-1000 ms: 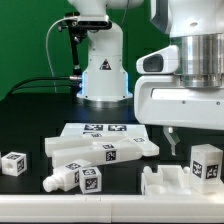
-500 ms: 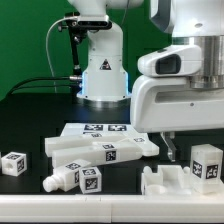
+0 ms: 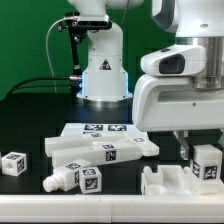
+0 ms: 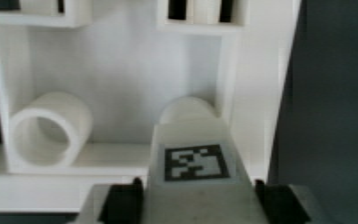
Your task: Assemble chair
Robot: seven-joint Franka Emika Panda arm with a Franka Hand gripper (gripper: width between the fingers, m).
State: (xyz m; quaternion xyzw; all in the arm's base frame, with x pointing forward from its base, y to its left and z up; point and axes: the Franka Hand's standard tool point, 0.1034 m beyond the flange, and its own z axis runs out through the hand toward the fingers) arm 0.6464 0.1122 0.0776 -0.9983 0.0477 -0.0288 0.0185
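My gripper (image 3: 197, 150) is low at the exterior view's right, over a white tagged block (image 3: 207, 166) that stands in the corner of the white notched panel. In the wrist view the gripper (image 4: 195, 200) has this block (image 4: 197, 150) between its dark pads (image 4: 128, 200), which are still closing on it. The panel's wall and a round hole (image 4: 48, 135) show in the wrist view.
White tagged bars (image 3: 100, 150) lie across the middle, in front of the marker board (image 3: 100, 130). A round-ended tagged piece (image 3: 75, 180) lies in front of them. A small tagged cube (image 3: 13, 163) sits at the far left. The arm's base (image 3: 103, 75) stands behind.
My gripper has hardly moved, but its jaws have closed in on the tagged block. The block has turned a little in place; the other parts have not moved.
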